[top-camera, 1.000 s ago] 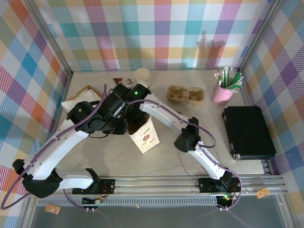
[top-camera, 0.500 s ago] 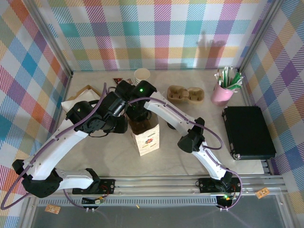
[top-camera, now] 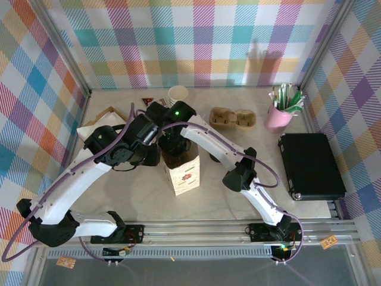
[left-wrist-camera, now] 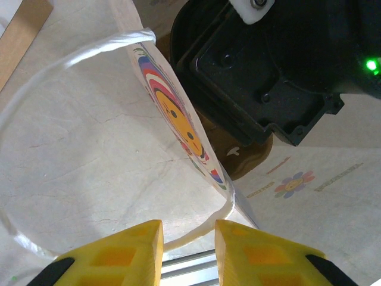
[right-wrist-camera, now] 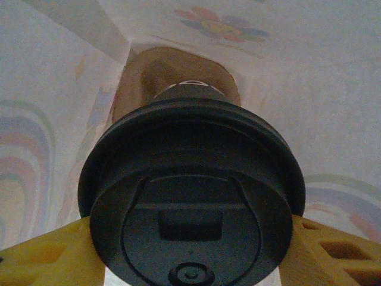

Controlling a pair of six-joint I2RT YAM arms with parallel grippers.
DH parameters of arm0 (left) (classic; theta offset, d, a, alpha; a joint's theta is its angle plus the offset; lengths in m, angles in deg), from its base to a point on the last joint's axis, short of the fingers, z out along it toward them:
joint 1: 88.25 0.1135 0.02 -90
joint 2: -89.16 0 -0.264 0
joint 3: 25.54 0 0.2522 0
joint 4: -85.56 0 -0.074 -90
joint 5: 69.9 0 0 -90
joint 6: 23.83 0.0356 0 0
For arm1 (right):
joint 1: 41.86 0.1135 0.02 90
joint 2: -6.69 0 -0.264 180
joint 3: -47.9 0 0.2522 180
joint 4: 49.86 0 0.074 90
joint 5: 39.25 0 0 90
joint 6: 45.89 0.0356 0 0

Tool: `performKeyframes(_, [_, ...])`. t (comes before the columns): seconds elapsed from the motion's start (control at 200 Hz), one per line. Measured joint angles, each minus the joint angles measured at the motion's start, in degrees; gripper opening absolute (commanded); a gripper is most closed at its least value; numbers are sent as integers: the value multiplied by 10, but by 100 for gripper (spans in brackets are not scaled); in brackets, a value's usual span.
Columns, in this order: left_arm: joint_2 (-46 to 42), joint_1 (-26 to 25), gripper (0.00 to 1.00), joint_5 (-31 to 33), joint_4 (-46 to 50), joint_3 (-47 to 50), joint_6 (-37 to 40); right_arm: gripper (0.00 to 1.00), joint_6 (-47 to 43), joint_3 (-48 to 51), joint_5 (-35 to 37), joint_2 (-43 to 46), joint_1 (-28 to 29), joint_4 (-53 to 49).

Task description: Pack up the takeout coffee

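- Inside the bag (top-camera: 186,174), which stands upright on the bench (top-camera: 137,193) between the two arms, the coffee (right-wrist-camera: 190,196) hangs in the right hand (right-wrist-camera: 190,244). The yellow fingers (right-wrist-camera: 41,253) of this hand press on two opposite sides of the black lid (right-wrist-camera: 196,137), so it holds the cup firmly.
- The long axis of the cup is vertical and in line with the hand. The lid faces up to the wrist, and the cup wall is mostly hidden under it.
- Straight below, past the rim of the lid, lies a brown cardboard cup holder on the bag floor (right-wrist-camera: 172,65). The white walls stand around the cup on every side, and I see no touch with them.
- From this I judge that the coming move is to open the hand and let go of the cup. Whether the cup bottom already rests in the holder, I cannot tell.
- The left hand (left-wrist-camera: 187,238) is at the left side of the bag, near its mouth. Its fingers stand narrow with a small gap, and the white cord (left-wrist-camera: 59,65) of the handle passes loose through this gap.
- The right hand is therefore the one that must place the coffee; the left one only attends the bag.
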Motion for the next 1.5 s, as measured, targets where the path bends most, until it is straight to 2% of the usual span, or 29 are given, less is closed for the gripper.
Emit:
performKeyframes(0.31, [5,0,29,0,5,0,0,65,-3,30,-8,0,0,1])
performKeyframes(0.7, [5,0,29,-2,10,0,0,77,-1,8,-8,-20,0,11])
performKeyframes(0.82, [5,0,29,-4,16,0,0,78,1,3,-8,-27,0,13])
performKeyframes(0.885, [5,0,29,-5,17,0,0,71,1,-2,-8,-31,0,13])
performKeyframes(0.935, [5,0,29,-4,17,0,0,70,7,-12,-8,-34,0,13])
performKeyframes(1.17, [5,0,29,-5,16,0,0,72,14,-19,-7,-36,0,4])
performKeyframes(1.5, [5,0,29,-4,14,0,2,82,14,-23,-8,-35,0,5])
